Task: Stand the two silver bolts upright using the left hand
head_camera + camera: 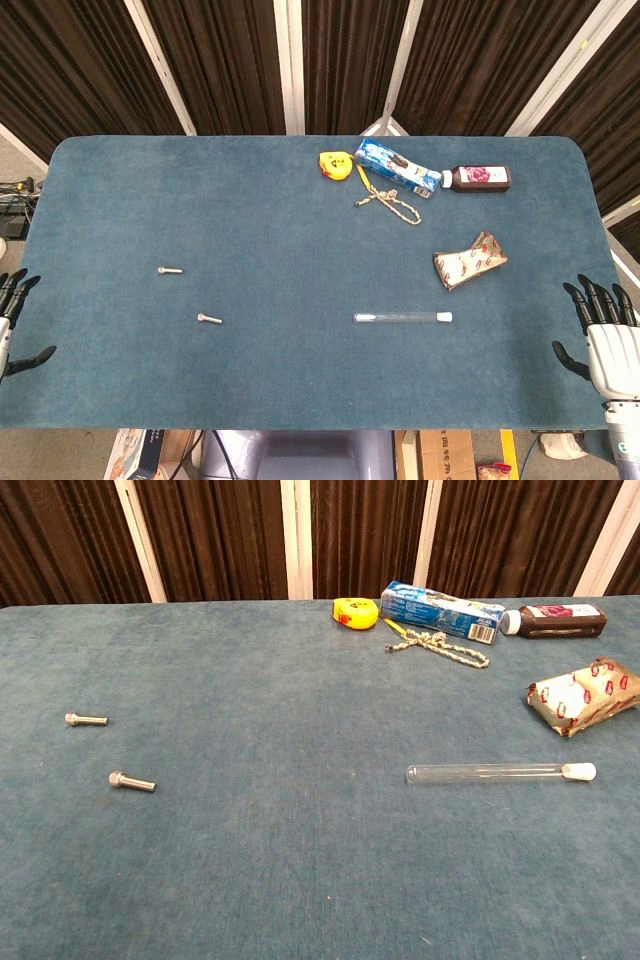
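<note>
From my console I see the bench [300, 230] covered in teal carpet-like cloth, rounded at its far corners. Behind it hang dark brown pleated curtains [340, 60] crossed by white slanted frame bars [155, 62]. Cardboard boxes [440, 455] sit on the floor below.

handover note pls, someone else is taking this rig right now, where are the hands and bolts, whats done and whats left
Left hand: open, fingers apart, holding nothing, at the left table edge, only partly in the head view.
Right hand: open, holding nothing, at the right table edge.
Nearer short silver metal bolt: lying on its side on the blue cloth-covered table, left part.
Farther short silver metal bolt: also lying flat, a little further back and to the left, apart from the first.
Done: nothing, neither bolt is upright.
Left: stand each bolt up with the left hand.
</note>
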Motion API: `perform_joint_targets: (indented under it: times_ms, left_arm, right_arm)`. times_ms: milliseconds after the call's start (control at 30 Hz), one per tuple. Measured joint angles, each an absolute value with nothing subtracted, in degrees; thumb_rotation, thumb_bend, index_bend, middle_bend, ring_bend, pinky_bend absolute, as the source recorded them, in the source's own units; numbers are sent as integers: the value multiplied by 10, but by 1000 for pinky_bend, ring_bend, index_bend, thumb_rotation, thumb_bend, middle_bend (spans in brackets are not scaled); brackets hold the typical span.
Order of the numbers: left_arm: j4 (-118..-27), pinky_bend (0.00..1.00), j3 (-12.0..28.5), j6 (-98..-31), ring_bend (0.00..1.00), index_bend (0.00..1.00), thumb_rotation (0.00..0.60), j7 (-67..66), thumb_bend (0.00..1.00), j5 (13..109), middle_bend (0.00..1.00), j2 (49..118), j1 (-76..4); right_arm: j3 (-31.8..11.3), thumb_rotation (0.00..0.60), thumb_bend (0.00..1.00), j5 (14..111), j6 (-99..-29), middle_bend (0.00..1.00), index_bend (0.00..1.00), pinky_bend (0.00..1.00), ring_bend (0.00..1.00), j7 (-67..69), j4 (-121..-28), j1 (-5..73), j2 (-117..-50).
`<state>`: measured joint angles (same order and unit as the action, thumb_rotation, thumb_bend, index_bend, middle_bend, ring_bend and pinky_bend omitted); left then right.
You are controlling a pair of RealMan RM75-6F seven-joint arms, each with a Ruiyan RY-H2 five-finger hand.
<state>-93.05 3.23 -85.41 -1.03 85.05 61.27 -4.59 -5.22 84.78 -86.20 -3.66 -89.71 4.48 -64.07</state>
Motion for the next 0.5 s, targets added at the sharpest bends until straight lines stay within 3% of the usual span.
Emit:
perform_joint_targets:
  times_ms: [267,500]
  left_arm:
    - [-944,90,59,-775,0,196,600,-55,237,838,80,596,-109]
    - [-951,90,91,-625,0,240,600,-109,272,767,104,587,-207]
  right_arm:
    - [-59,600,251,829,-860,84,138,0,115,-30,-896,43,-640]
    - [-58,600,252,829,-858,84,137,0,115,-43,-898,43,-642]
